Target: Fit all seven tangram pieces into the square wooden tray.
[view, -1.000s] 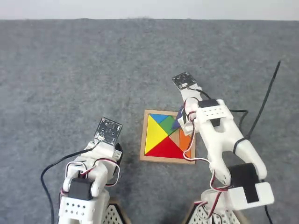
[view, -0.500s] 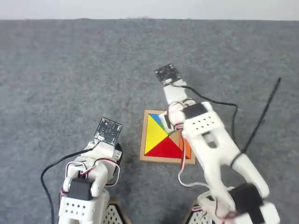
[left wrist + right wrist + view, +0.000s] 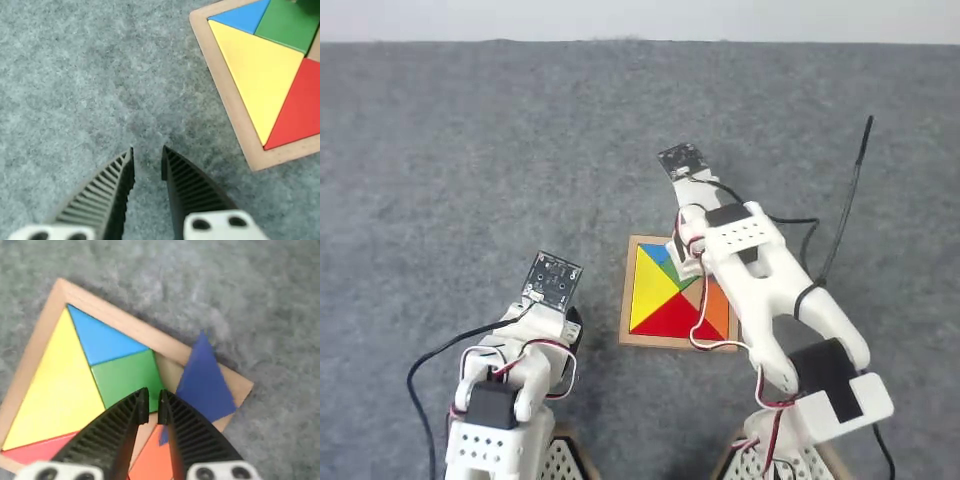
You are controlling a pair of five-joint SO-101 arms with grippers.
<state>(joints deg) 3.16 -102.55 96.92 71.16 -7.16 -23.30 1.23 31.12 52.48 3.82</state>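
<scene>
Triangle (image 3: 204, 375), dark blue, is the piece out of place. It lies askew across one corner of the tray (image 3: 625, 292), partly over bare wood inside and partly riding the rim and overhanging the grey carpet (image 3: 470, 150). Going by its neighbours, that is the tray's 1 o'clock corner in the high view. Seated flat are the green square (image 3: 125, 374), the light blue triangle (image 3: 102, 342), the yellow triangle (image 3: 650, 290) at 9 o'clock, the red triangle (image 3: 675, 318) at 6 o'clock and the orange piece (image 3: 720, 312) at 3 o'clock. The right gripper (image 3: 151, 397) hangs over the green square's edge, its jaws all but closed with only a slit between them, holding nothing. Over the last second that arm swung from the tray's 3 o'clock edge toward 10 o'clock, then eased back a little. It reads as a nudge, and the piece has not dropped in, so it probably needs turning and sliding into the gap. The left gripper (image 3: 147, 152) is at the tray's 8 o'clock over carpet, slightly parted, empty and unmoved.
</scene>
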